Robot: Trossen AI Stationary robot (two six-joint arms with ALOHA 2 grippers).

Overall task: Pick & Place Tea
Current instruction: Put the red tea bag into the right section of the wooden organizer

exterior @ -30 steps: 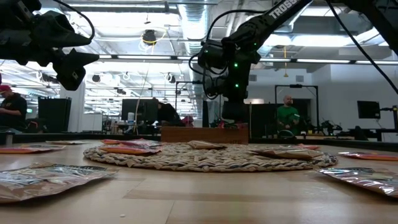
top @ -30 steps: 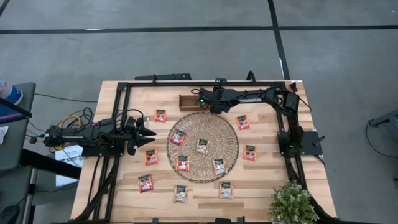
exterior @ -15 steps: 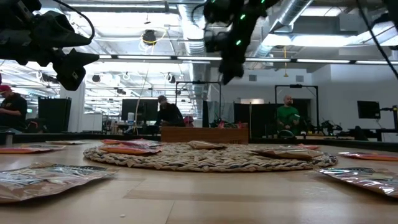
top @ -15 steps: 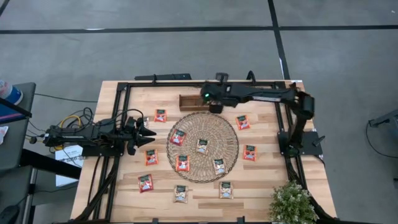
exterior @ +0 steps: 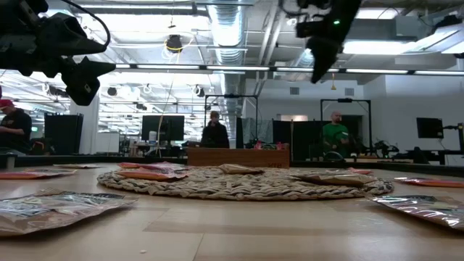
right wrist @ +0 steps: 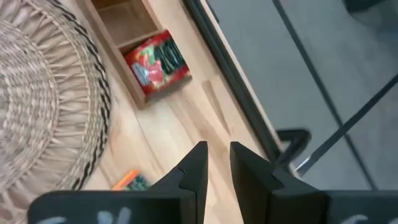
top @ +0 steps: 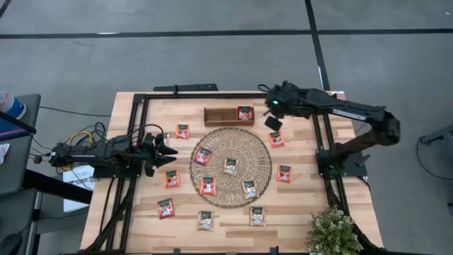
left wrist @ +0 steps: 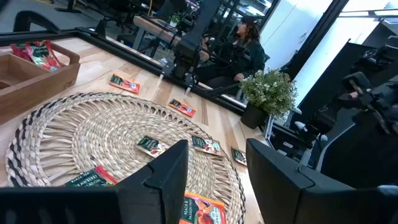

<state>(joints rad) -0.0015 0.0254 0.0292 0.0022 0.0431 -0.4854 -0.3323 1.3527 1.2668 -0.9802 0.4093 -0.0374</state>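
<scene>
Several tea sachets lie flat, some on the round woven mat (top: 230, 166), such as one at its middle (top: 230, 166), others on the bare wood around it, such as one (top: 276, 139) near my right gripper. One red sachet (right wrist: 158, 62) lies in the right compartment of the wooden tray (top: 219, 115). My right gripper (top: 272, 123) hangs high above the table just right of the tray, slanting down, its fingers (right wrist: 198, 163) a narrow gap apart with nothing between. My left gripper (top: 167, 152) waits open at the table's left, pointing level toward the mat.
A black frame rail (top: 212, 95) runs along the far edge behind the tray, with more rails at the left and right sides. A potted plant (top: 331, 230) stands at the near right corner. People sit in the room beyond the table.
My right gripper has risen from low over the tray and swung toward the table's right edge, rolling as it went. The red sachet now shows lying in the tray's right compartment, where the arm covered it before.
</scene>
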